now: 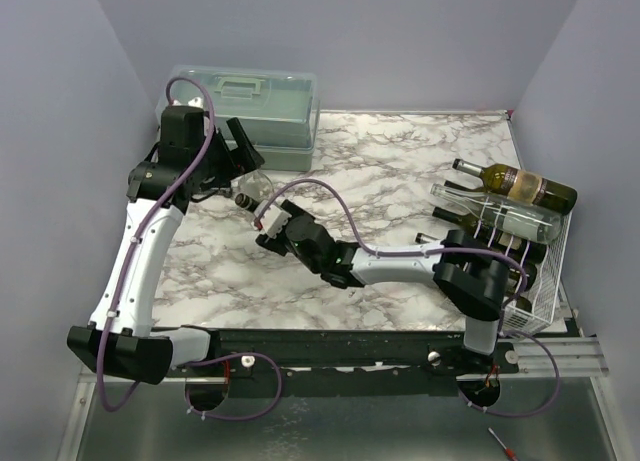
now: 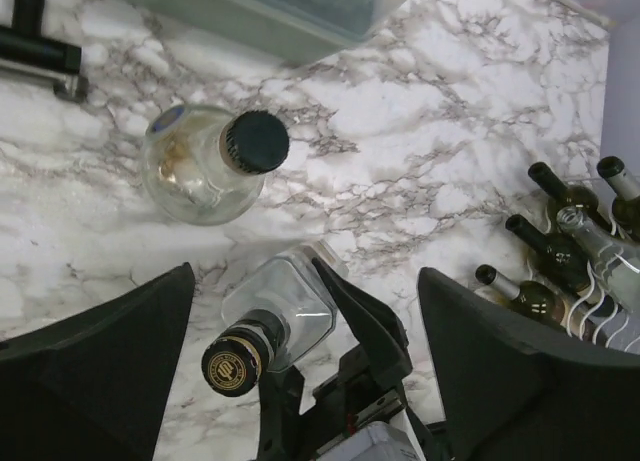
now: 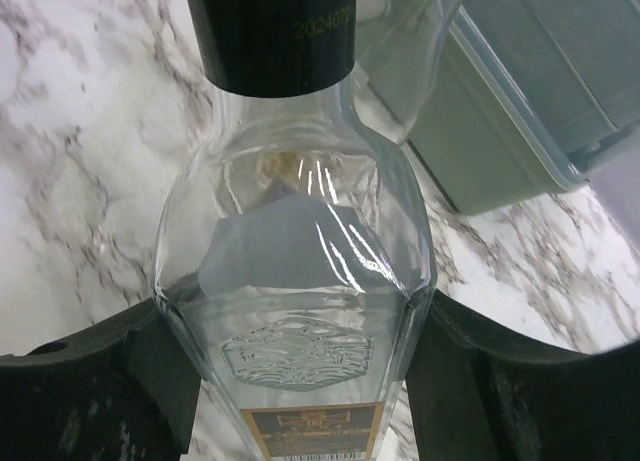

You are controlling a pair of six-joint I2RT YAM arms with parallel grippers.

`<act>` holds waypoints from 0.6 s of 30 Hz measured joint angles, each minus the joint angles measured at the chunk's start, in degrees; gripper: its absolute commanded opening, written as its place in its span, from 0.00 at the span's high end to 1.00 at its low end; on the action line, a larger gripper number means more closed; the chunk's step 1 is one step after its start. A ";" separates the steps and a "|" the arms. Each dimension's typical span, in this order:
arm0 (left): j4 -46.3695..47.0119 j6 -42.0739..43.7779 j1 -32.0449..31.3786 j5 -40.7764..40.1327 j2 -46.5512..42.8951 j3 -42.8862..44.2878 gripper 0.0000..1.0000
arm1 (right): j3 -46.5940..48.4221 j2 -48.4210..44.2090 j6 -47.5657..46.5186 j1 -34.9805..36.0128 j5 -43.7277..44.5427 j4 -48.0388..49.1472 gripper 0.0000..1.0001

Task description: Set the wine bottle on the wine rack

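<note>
— Where is the clear square-shouldered bottle [image 3: 300, 271]?

— It is held at a tilt, left of the middle of the marble bench [image 1: 400, 161]. That is well apart from the white wire wine rack [image 1: 540, 301] at the right edge. Its cap is black with a gold emblem on top.

— What has hold of it?

— The right gripper [image 3: 300, 381], on an arm stretched across from the right base. Its black fingers [image 3: 150, 381] press the glass from both sides, low on the body. Whether the base touches the bench cannot be told.

— And the left gripper?

— The left gripper [image 2: 305, 276] hangs above the same spot, spread wide and holding nothing. From above, the bottle's cap shows between its fingers.

— What sits close by?

— A round clear flask [image 2: 200, 166] with a black stopper stands just beside the bottle. It is on the side toward the translucent grey-green toolbox [image 1: 245, 106] at the back left.

— And on the rack?

— Several bottles lie there with their necks pointing toward the middle of the bench. A dark bottle [image 1: 520, 186] with a gold label is on top, a clear wine bottle [image 1: 500, 219] lies under it, and darker ones lie lower.
</note>
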 measured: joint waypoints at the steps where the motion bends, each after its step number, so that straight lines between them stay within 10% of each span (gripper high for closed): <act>1: 0.24 0.42 -0.02 0.17 0.00 1.92 0.01 | -0.85 -1.22 -0.90 -0.04 0.02 -1.84 1.00; 18: 0.42 6.91 -3.15 -2.16 1.66 9.53 0.01 | 0.24 -28.35 -16.11 -7.13 0.26 -40.81 1.00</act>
